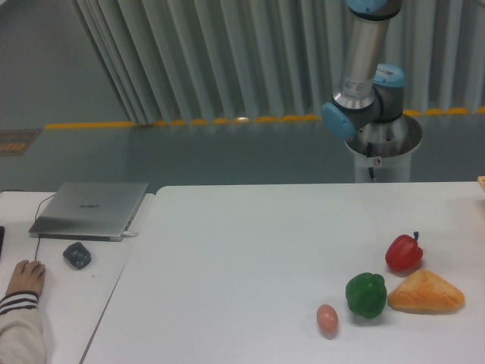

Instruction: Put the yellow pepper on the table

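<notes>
Table (242,250): lying on it are red pepper (403,252), green pepper (366,295), bread (425,293), egg (326,318). Yellow pepper: not showing anywhere; placing apparently pending. Gripper: sitting outside view, jaws untellable

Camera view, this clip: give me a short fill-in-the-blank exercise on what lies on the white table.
1. The green pepper lies between the bread and the ____.
2. The pepper with a dark stem, behind the bread, is ____.
3. On the side desk, the laptop lid is ____.

Missing words: egg; red; closed
</notes>
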Available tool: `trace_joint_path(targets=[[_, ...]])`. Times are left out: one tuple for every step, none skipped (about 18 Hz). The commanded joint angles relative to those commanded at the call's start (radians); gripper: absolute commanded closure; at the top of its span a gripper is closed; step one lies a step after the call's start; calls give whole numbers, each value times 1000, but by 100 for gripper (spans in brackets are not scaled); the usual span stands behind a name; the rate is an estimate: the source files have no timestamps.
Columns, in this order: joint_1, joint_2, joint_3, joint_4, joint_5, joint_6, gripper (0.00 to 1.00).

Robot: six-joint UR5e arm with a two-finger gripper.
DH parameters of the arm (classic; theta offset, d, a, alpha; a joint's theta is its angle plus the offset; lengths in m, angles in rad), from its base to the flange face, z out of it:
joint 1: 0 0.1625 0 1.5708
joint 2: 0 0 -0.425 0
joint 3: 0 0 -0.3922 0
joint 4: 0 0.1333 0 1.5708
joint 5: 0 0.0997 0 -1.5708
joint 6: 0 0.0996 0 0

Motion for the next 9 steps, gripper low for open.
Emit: trace_joint_path(targets=[[17, 0, -5, -2, -2, -2, 0], [31, 0, -6, -3, -3, -6, 0], [48, 0, -9, -3, -6, -20, 0], [60, 0, -15, -3, -11, -43, 0], [72, 2, -23, -3, -12, -79, 0], [80, 2, -29, -2, -17, -124, 0], [85, 0, -32, 11, -26, -170, 0], [85, 0, -32, 26, -35, -214, 0], [82, -5, -32, 38, -41, -254, 0]])
